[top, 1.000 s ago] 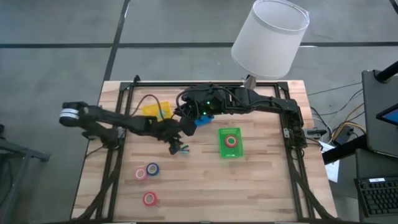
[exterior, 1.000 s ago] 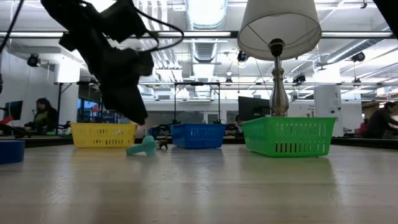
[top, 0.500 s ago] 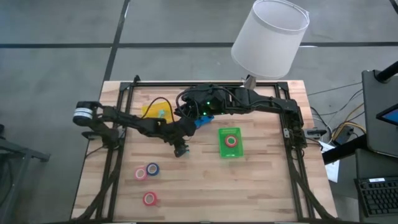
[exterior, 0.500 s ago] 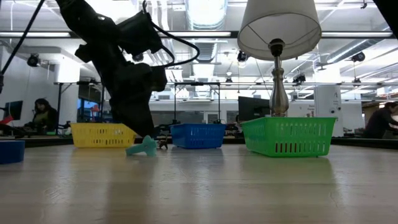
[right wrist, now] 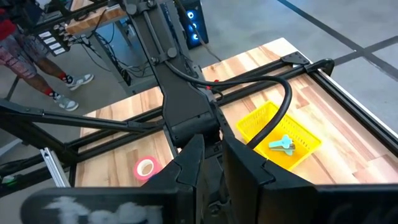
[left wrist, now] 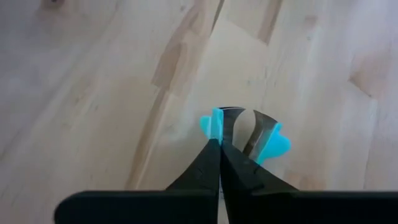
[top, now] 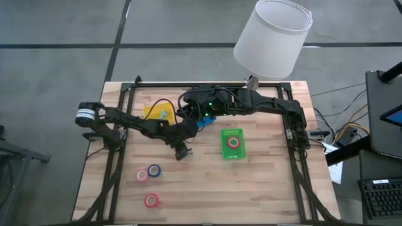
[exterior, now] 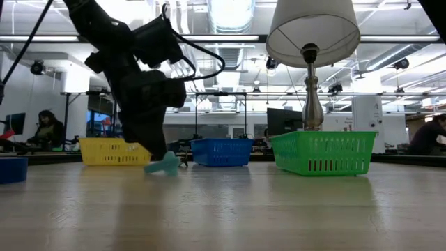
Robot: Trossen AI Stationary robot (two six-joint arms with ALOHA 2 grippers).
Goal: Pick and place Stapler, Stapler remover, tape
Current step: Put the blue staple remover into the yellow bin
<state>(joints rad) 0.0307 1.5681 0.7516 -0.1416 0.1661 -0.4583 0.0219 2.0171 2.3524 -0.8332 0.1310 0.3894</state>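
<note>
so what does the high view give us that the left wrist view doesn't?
Only the high view shows the table layout: the green tray with a red tape roll in it, the yellow tray, the three loose tape rolls near the front, the lamp, and the right pincer waiting over the blue tray. Only the left wrist view shows the grip itself: the left pincer shut on the turquoise staple remover, its metal claws visible. Both show the left pincer low at mid-table on the wooden table.
</note>
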